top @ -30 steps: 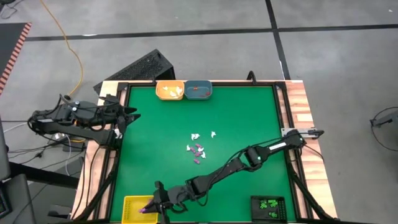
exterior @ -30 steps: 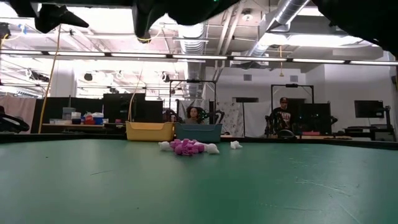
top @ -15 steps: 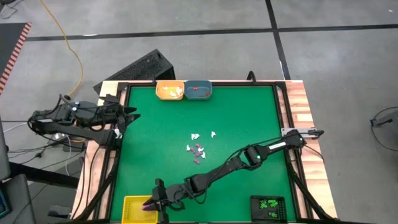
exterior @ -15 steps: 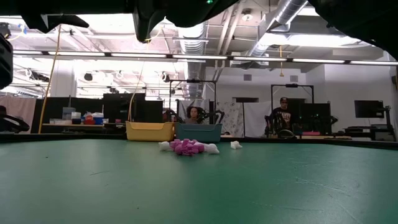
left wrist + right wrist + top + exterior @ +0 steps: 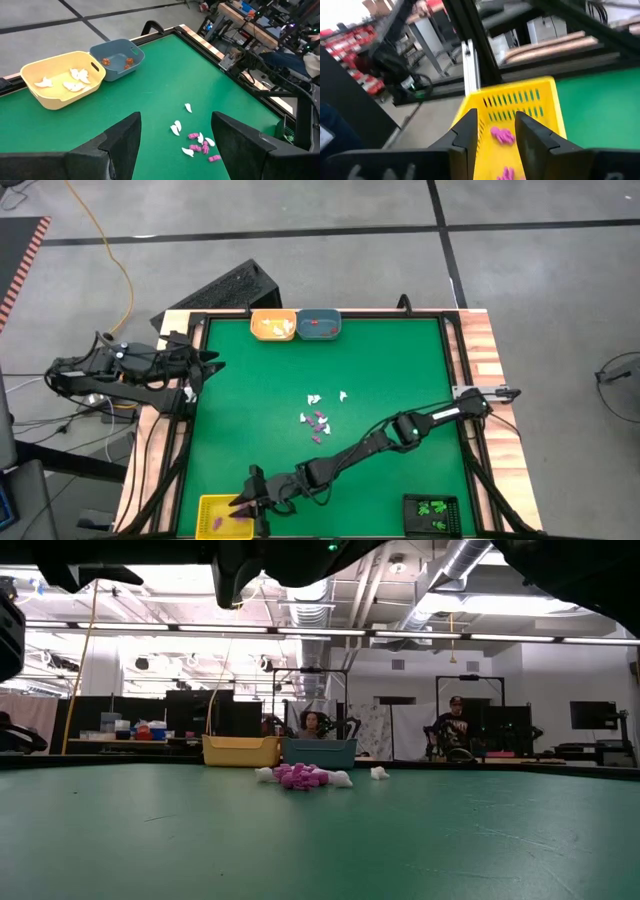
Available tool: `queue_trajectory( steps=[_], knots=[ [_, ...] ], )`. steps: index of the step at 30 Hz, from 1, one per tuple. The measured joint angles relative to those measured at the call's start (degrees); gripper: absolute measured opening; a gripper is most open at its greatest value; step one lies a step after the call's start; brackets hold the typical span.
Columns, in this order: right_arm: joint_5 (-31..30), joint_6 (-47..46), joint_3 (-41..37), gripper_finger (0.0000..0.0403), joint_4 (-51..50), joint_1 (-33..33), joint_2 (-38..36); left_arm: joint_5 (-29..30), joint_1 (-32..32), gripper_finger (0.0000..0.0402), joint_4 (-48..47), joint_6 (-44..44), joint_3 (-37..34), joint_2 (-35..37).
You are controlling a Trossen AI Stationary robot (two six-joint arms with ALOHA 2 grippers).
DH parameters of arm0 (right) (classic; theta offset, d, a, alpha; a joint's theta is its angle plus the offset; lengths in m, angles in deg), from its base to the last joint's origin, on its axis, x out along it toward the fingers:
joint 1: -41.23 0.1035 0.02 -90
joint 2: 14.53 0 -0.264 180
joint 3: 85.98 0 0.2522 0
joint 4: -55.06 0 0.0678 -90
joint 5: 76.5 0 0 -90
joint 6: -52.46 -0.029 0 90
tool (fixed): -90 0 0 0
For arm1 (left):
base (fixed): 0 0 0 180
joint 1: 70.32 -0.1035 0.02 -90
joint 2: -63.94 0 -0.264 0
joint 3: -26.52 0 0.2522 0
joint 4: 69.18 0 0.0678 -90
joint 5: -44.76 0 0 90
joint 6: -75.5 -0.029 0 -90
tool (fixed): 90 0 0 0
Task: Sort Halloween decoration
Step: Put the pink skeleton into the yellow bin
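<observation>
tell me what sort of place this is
Probably a robotics lab or workshop: the green table sits on a bare concrete floor, with exposed ceiling ducts overhead and rows of workstations with monitors behind.

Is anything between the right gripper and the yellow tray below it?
Nothing visible. The right gripper hangs open directly over the yellow tray, with purple trinkets already lying on the tray floor between its fingers. The left gripper waits at the table's left edge.
</observation>
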Motion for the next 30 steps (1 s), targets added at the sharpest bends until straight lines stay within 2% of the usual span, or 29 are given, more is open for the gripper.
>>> queue_trajectory(
  steps=[7, 12, 16, 22, 30],
  knots=[
    [1.0, -0.1, 0.0, 0.0122, -0.3, -1.1, -2.2, -0.1, 0.0, 0.0231, 0.0, 0.0, 0.0, 0.0],
    [4.8, 0.0, 0.1, 0.0119, -4.7, -3.4, -6.6, -1.4, 0.0, 0.0231, 0.0, 0.0, 0.0, 0.0],
    [8.2, 3.5, 0.1, 0.0118, -13.7, -5.4, -10.8, -1.4, 0.0, 0.0231, 0.0, -0.8, 0.0, 0.0],
    [8.2, 12.2, 0.1, 0.0118, -31.6, -7.4, -18.3, -1.3, 0.0, 0.0231, 0.1, -1.7, 0.0, 0.0],
    [8.2, 17.5, 0.0, 0.0118, -48.5, -11.5, -26.8, -1.2, 0.0, 0.0231, 0.1, -2.1, 0.0, 0.0]
  ],
)
